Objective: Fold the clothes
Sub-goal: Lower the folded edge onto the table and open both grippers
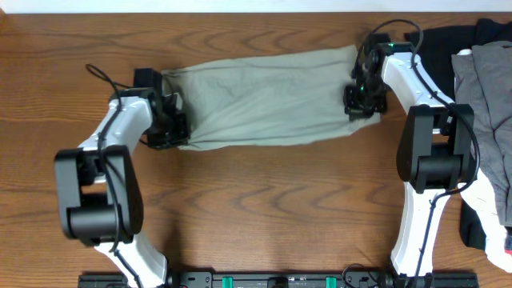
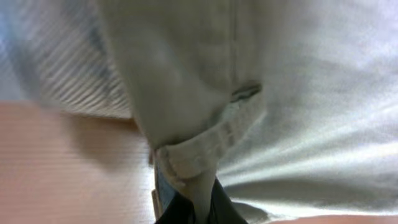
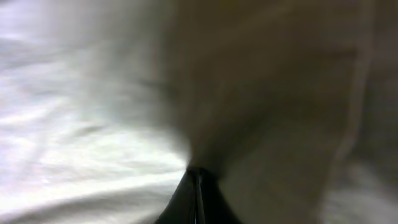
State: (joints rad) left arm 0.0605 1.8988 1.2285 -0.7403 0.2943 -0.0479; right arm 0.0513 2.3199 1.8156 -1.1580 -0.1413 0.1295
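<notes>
The pale khaki-green woven shorts (image 1: 264,96) lie flat as a long, softly creased band across the far half of the brown wood-grain table (image 1: 264,208), their fabric matte and lightly wrinkled, the lower edge curving a little between the two ends. Close up in the left wrist view the cloth (image 2: 298,93) shows a stitched seam and a narrow sewn band (image 2: 211,140) that folds over on itself, with a paler, fine-ribbed patch (image 2: 68,68) beside it (which layer of the garment this is cannot be told). The left gripper (image 1: 172,124) sits at the left end of the shorts, its dark fingers (image 2: 193,208) clenched together on a bunched fold of that band, the bare wood (image 2: 62,168) showing below. The right gripper (image 1: 362,96) is at the opposite end, and its wrist view, though blurred, shows its black fingers (image 3: 198,199) pinched tight with the cloth (image 3: 93,124) gathering into their tips. Well to the right of the shorts, past the white right arm (image 1: 432,152), lie a crumpled black garment (image 1: 440,40) and a smooth darker grey garment (image 1: 492,88) piled at the table's edge.
</notes>
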